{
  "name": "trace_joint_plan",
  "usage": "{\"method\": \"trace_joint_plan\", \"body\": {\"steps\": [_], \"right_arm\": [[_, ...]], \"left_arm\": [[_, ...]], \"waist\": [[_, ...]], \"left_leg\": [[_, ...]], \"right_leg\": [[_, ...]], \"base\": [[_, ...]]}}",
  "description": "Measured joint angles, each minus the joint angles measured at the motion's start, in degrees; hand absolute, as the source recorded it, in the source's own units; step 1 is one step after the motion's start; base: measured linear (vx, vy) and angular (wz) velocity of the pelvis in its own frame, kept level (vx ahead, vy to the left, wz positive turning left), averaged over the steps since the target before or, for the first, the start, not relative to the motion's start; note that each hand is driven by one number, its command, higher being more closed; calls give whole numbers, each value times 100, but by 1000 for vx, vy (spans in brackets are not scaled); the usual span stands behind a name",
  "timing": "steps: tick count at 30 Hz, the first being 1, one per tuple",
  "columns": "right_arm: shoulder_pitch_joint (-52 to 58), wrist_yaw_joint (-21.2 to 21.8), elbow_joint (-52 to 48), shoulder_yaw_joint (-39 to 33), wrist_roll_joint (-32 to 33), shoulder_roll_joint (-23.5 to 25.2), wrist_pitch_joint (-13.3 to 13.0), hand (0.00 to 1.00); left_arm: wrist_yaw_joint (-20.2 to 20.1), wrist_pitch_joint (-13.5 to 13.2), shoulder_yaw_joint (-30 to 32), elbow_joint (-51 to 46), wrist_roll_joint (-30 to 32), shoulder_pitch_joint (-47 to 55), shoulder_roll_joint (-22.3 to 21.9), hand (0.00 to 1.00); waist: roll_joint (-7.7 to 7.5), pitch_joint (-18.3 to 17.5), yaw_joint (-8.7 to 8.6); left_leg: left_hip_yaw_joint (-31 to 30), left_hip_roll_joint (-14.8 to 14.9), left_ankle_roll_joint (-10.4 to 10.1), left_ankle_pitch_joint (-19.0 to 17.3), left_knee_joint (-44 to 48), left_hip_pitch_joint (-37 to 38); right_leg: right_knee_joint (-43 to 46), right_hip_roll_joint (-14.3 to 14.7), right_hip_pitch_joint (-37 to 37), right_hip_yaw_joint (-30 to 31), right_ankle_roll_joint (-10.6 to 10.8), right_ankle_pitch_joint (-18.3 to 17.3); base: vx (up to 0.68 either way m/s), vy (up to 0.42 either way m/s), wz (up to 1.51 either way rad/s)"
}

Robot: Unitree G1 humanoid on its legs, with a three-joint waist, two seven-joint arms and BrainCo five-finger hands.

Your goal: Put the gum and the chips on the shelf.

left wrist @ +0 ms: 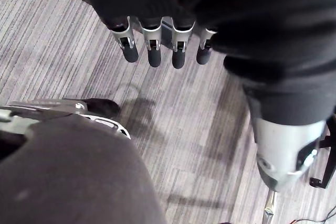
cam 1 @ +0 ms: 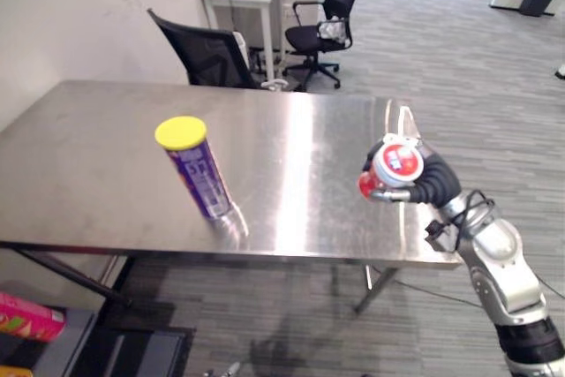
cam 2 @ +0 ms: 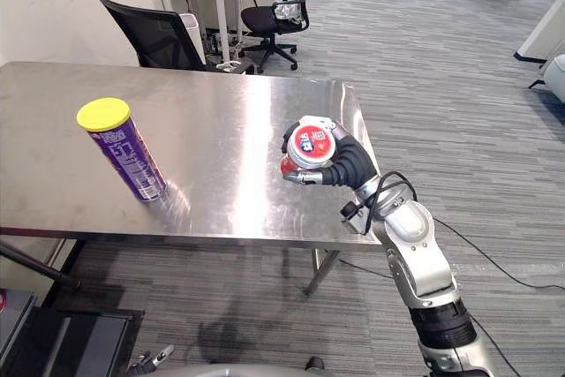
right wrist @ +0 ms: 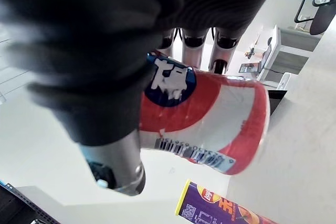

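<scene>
The right hand [cam 2: 340, 165] has its fingers wrapped round the red-and-white gum tub [cam 2: 311, 147] over the steel table [cam 2: 229, 121] near its right front corner, the yellow-lidded chips can [cam 2: 128, 154] stands upright on the table's left part, and the left hand [left wrist: 154, 51] hangs loose-fingered, off the table

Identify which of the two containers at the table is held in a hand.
The red-and-white gum tub, gripped in the right hand. The purple chips can with the yellow lid stands untouched on the table.

The red-and-white gum tub [cam 2: 311, 147] is clasped in the right hand [cam 2: 347, 163], while the purple, yellow-lidded chips can [cam 2: 131, 161] stands on the steel table [cam 2: 238, 99].
</scene>
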Motion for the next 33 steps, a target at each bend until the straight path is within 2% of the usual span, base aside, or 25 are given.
{"method": "trace_joint_plan", "body": {"steps": [6,10,15,17,20,21,22,23,24,25,26,27,28,29,30,31,33], "right_arm": [[182,-107,31,-73,-10,0,16,100],[298,-289,243,-111,-13,0,25,100],[225,-281,543,-68,-19,4,13,100],[64,-253,689,54,-41,6,15,100],[-297,-239,971,246,-75,8,11,100],[-345,-231,987,248,-74,-5,-32,100],[-343,-179,980,274,-74,-11,-96,100],[-342,-156,980,234,-74,-32,-150,100],[-362,-152,994,93,-74,-120,-247,100],[-366,-165,973,-188,-73,-262,-266,100],[-347,-211,953,-266,-69,-366,-284,100],[-311,-247,948,-399,-70,-511,-282,100],[-255,-260,935,-652,-68,-652,-280,100],[-190,-309,951,-930,-68,-582,-263,100],[-186,-355,950,-965,-63,-528,-260,100],[-147,-404,933,-960,-60,-543,-260,100],[7,-487,915,-985,-60,-566,-260,100]], "left_arm": [[23,8,4,0,-2,-1,-3,0],[36,9,28,0,-2,-2,-8,0],[186,11,43,-3,-157,-134,-1,0],[230,-3,70,-15,-448,-239,-28,0],[224,-114,137,-33,-729,-234,-184,0],[224,-117,138,-20,-749,-191,-245,0],[225,-116,142,4,-755,-136,-291,0],[230,-120,167,34,-754,-113,-270,0],[227,-130,277,103,-745,-140,-285,0],[227,-141,293,126,-742,-59,-418,0],[218,-163,267,88,-716,-16,-479,0],[206,-252,268,73,-671,-1,-465,0],[198,-326,330,67,-621,-43,-440,0],[196,-332,422,98,-494,-50,-463,0],[195,-337,452,102,-469,-13,-488,0],[187,-346,526,151,-460,47,-561,0],[160,-347,536,184,-455,89,-563,0]], "waist": [[-8,-26,-23],[-6,-21,-5],[6,121,6],[59,321,80],[284,603,261],[446,692,319],[415,652,304],[292,609,251],[313,611,186],[550,613,203],[573,617,135],[523,590,80],[447,518,-31],[463,517,19],[454,522,7],[456,519,-34],[468,506,-41]], "left_leg": [[-168,-11,8,35,-1,-16],[-319,-4,-15,61,0,-62],[-635,34,-10,117,427,-568],[-775,122,-46,49,797,-798],[-633,414,-57,-125,1329,-1094],[-422,619,80,-349,1328,-1116],[260,795,493,-607,1241,-1088],[609,851,642,-672,1298,-1104],[1133,1112,724,-709,1903,-1250],[1932,1488,1013,-179,2877,-1335],[2063,1398,858,32,2713,-1434],[1989,1056,728,542,1986,-1361],[1799,660,653,1177,859,-1137],[2416,848,797,502,1775,-1096],[2609,930,747,270,2113,-984],[2871,976,586,104,2353,-676],[2854,1003,448,41,2340,-244]], "right_leg": [[85,-32,47,-167,-36,-50],[378,-80,-42,-290,-44,-231],[626,-114,-250,-531,-83,-334],[618,-59,-222,-640,-110,-328],[732,175,-181,-768,-346,-434],[807,282,-182,-862,-451,-508],[704,332,-159,-900,-499,-546],[578,297,-139,-1000,-538,-513],[622,195,-205,-1300,-605,-488],[1271,130,-401,-1656,-644,-707],[1498,27,-466,-1806,-625,-862],[1480,-119,-470,-2008,-635,-1043],[1148,-241,-457,-2424,-730,-923],[1108,-289,-380,-2802,-778,-899],[1114,-323,-330,-2955,-795,-901],[1098,-372,-238,-3214,-781,-892],[1068,-377,-181,-3556,-759,-879]], "base": [[-28,-19,14],[-28,-15,19],[-34,-36,29],[-95,-72,34],[-145,-84,17],[-174,-161,38],[-106,-164,55],[-37,-142,80],[-2,-99,93],[0,-99,101],[-21,-106,126],[-91,-101,170],[-155,-116,200],[-129,-110,170],[-123,-114,142],[-127,-68,127],[-158,-6,112]]}}
